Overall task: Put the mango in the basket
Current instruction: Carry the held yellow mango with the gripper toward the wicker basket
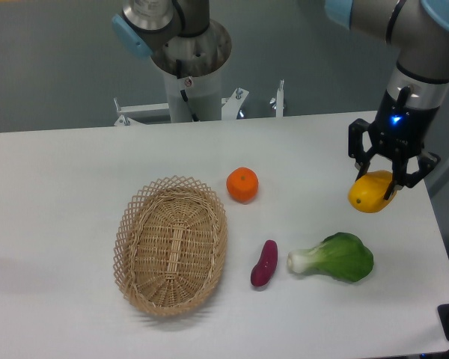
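The mango (370, 194) is a smooth yellow-orange fruit at the right side of the table. My gripper (383, 179) comes down on it from above, with its black fingers closed around the fruit's top. The mango is lifted well off the table. The basket (171, 244) is a large oval tan wicker basket with a looped rim, standing left of centre, far to the left of the gripper. It holds nothing.
A round orange (242, 185) sits just right of the basket's far end. A small purple sweet potato (264, 263) and a green bok choy (334, 258) lie between the basket and the mango, nearer the front. The table's right edge (443, 247) is close to the gripper.
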`<action>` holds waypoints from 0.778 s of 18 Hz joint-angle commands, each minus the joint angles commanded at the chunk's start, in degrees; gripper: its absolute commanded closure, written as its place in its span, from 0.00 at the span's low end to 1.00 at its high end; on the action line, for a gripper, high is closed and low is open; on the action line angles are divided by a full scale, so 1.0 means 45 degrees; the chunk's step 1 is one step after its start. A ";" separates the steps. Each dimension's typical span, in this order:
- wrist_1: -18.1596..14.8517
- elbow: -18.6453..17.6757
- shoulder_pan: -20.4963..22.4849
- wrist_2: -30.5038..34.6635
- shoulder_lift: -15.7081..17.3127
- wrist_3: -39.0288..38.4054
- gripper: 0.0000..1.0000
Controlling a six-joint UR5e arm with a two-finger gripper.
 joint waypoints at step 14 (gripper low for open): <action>0.1051 -0.1326 -0.2340 0.0427 0.0566 -0.4955 0.52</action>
